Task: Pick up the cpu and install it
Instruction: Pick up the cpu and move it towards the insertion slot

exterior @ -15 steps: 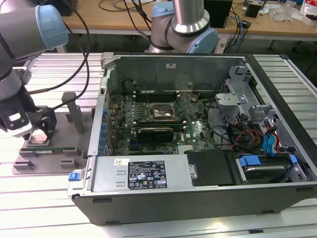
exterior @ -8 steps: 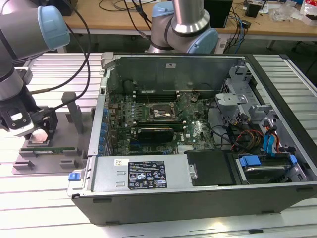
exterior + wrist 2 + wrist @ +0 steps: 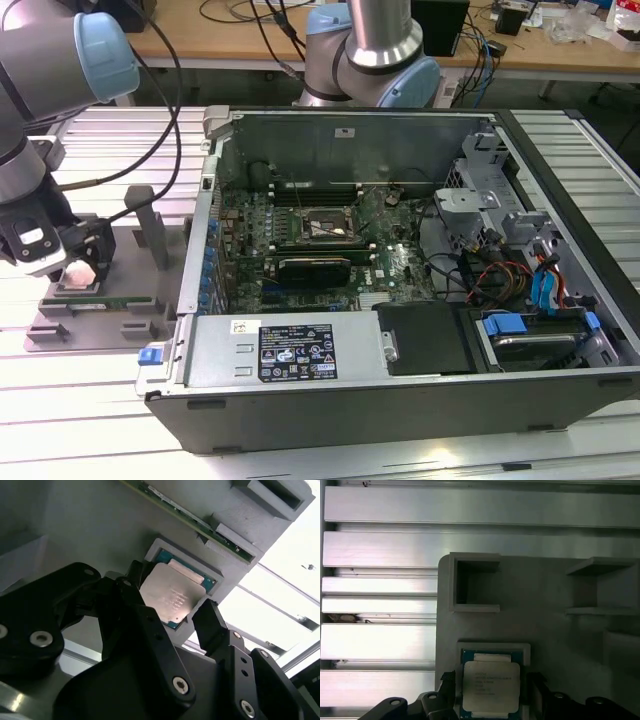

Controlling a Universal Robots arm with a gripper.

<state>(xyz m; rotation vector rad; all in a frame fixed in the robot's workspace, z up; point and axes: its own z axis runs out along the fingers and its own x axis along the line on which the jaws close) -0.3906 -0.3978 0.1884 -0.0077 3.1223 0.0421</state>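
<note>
Jaws stand open and straddle the cpu (image 3: 172, 597), one black finger (image 3: 212, 627) on either side of it. In both wrist views a narrow gap shows between each fingertip and the chip's edge, so nothing is gripped. The cpu lies flat with its silver-grey lid upward, seated in a shallow square nest (image 3: 493, 647) of a grey holder plate (image 3: 545, 595), directly between the fingertips and just below them. A long green memory stick (image 3: 192, 518) lies in its own slot of the same plate, just beyond the nest from the jaws. An open-sided rectangular pocket (image 3: 470, 587) moulded into the plate lies farther out, apart from the jaws. In the exterior view the arm (image 3: 40, 60) reaches down to the plate, which rests on a ribbed aluminium surface (image 3: 100, 410). The open computer case (image 3: 400, 400) sits beside the plate, toward the exterior view's right of the jaws. Its green motherboard (image 3: 390, 270) carries the black socket frame (image 3: 318, 228), well apart from the jaws.
</note>
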